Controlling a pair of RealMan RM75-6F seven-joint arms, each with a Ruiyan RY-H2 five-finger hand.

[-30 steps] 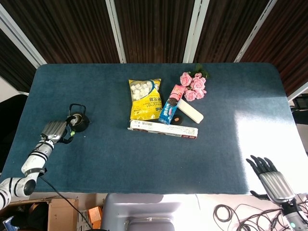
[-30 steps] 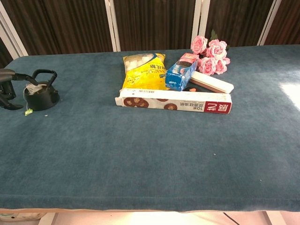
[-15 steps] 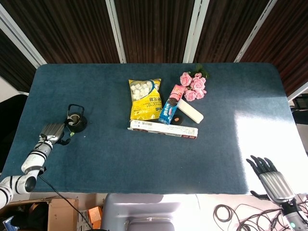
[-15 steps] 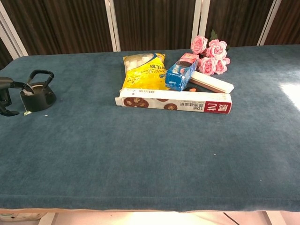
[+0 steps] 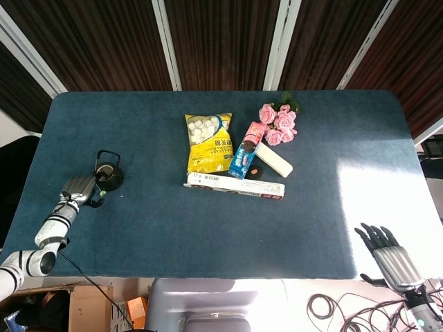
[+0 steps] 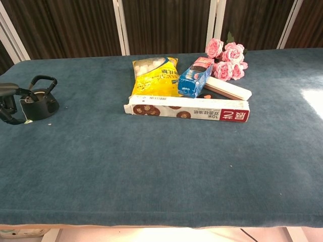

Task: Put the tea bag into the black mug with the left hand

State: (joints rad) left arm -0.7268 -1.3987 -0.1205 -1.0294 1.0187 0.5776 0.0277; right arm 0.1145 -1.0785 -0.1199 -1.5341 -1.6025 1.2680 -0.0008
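The black mug (image 5: 108,173) (image 6: 38,101) stands upright near the table's left edge, its handle pointing to the far side. My left hand (image 5: 79,188) (image 6: 8,102) is right beside the mug's left side, fingers against its rim. The white tea bag (image 6: 23,106) is down inside the mug, out of sight. A small pale tag (image 6: 28,121) lies on the cloth in front of the mug. My right hand (image 5: 387,253) hangs off the table's near right corner, fingers spread and holding nothing.
At the table's middle back lie a yellow snack bag (image 6: 155,76), a blue biscuit pack (image 6: 194,77), a long white box (image 6: 187,110), a beige bar (image 6: 228,88) and pink roses (image 6: 226,61). The blue cloth (image 6: 161,166) covers the table.
The mug has slid a little to the left, toward my left hand. The white tea bag, earlier seen at the mug's rim by the fingers, is now down inside the mug. The right hand is still.
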